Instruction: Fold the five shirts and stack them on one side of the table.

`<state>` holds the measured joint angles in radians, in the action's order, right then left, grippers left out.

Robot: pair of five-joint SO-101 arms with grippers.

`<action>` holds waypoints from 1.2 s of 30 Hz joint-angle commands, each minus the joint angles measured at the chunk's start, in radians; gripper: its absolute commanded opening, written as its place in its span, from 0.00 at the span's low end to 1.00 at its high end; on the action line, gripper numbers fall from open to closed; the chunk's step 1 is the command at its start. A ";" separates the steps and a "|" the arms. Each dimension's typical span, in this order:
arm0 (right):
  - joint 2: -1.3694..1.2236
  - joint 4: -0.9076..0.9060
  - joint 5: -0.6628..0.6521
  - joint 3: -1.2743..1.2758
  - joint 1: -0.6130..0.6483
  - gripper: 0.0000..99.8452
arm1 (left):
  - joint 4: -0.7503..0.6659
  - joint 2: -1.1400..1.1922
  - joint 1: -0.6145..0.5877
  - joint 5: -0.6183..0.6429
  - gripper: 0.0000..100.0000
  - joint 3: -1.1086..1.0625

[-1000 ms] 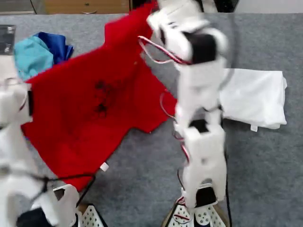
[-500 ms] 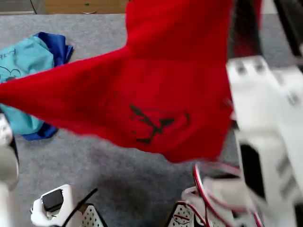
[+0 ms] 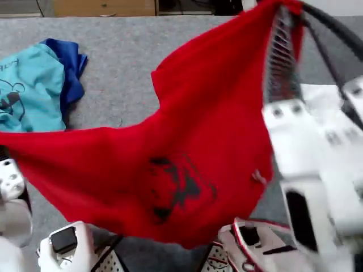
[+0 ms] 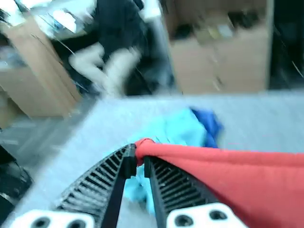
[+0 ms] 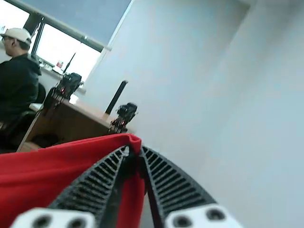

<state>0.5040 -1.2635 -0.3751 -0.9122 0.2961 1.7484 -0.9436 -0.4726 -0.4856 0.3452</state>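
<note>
A red cotton T-shirt with a dark printed figure point(image 3: 187, 153) hangs stretched in the air above the grey felt-covered table point(image 3: 130, 56). It spans the overhead frame from lower left to upper right. It is held by two opposite corners, probably to pull it taut so it can be laid flat for folding (no fold shows in it yet).

The left gripper point(image 4: 137, 156) has its black ribbed fingers pinched tight on one red corner, low at the left edge of the overhead frame. The right gripper point(image 5: 134, 151) is clamped the same way on the other corner, raised high at the upper right.

The white right arm point(image 3: 309, 170) rears up close to the camera along the right edge, its wrist tipped upward toward a pale wall. The white left arm point(image 3: 11, 187) sits low at the lower left.

A crumpled turquoise shirt point(image 3: 28, 90) lies touching a dark blue shirt point(image 3: 68, 62) in the upper left, both unfolded. A white cloth point(image 3: 315, 93), likely a folded shirt, shows behind the right arm.
</note>
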 commanded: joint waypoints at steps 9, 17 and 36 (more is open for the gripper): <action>-0.185 0.379 0.064 0.513 -0.041 0.00 | -0.842 -0.004 0.021 0.046 0.02 -1.014; -0.512 0.950 0.063 0.699 -0.042 0.00 | -1.613 0.111 0.040 0.201 0.02 -1.292; -1.156 0.342 0.061 -0.277 -0.091 0.00 | -1.316 0.694 0.110 0.206 0.02 -0.750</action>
<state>-0.6406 -0.7526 -0.3184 -1.0180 0.2332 0.3429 -0.2440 -0.3867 -0.2816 -0.4741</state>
